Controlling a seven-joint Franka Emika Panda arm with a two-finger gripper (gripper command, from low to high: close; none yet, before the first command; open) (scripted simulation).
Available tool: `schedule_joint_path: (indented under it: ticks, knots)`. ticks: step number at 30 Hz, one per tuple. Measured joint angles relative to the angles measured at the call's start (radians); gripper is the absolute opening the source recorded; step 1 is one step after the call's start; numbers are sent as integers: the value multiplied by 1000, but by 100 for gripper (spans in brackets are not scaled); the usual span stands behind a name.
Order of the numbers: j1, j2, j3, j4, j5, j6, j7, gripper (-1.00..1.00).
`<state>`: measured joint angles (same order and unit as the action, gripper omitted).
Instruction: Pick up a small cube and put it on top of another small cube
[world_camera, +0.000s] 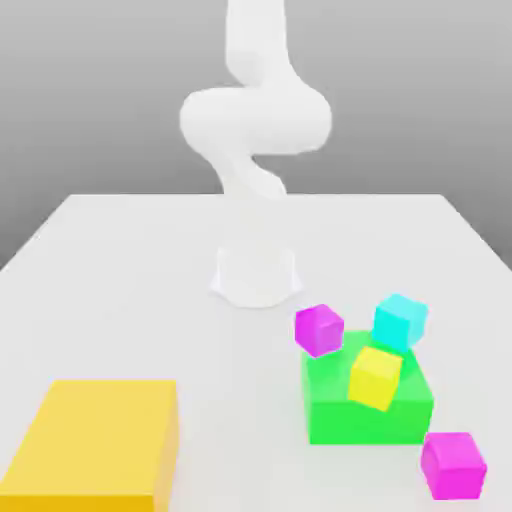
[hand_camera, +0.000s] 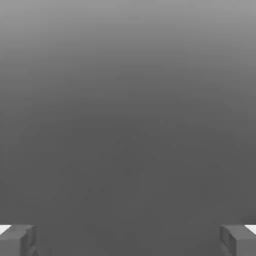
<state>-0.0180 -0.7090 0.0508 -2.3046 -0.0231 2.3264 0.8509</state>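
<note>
Several small cubes lie at the exterior view's lower right. A yellow small cube (world_camera: 375, 377) rests tilted on top of a large green block (world_camera: 345, 420). A magenta small cube (world_camera: 319, 330) leans at the block's far left corner, and a cyan small cube (world_camera: 400, 321) is tilted at its far right side. A second magenta cube (world_camera: 453, 465) stands on the table to the block's near right. In the hand view my gripper (hand_camera: 128, 242) is open, its grey fingertips (hand_camera: 17, 240) spread far apart with nothing between them and plain grey background ahead.
A large flat yellow block (world_camera: 95, 445) lies at the exterior view's lower left. The arm's white base (world_camera: 256, 272) stands mid-table, and the arm (world_camera: 255, 115) rises out of the top of the picture. The white table (world_camera: 130, 290) stretches to both sides.
</note>
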Motion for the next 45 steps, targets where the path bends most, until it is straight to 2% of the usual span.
schedule_joint_path:
  ticks: [9,17,23,29,33,34,40,45]
  knots:
    - [-44,331,172,-17,-109,96,203,0]
    - [-27,623,272,-31,-221,178,393,0]
    - [39,834,292,-43,-264,245,506,0]
    - [95,1027,318,-56,-249,329,574,0]
    - [159,1173,245,-28,-331,433,643,0]
    - [172,1195,230,-23,-345,449,653,-100]
    - [178,1206,223,-20,-352,459,659,-100]
    - [110,1066,310,-53,-256,354,588,-100]
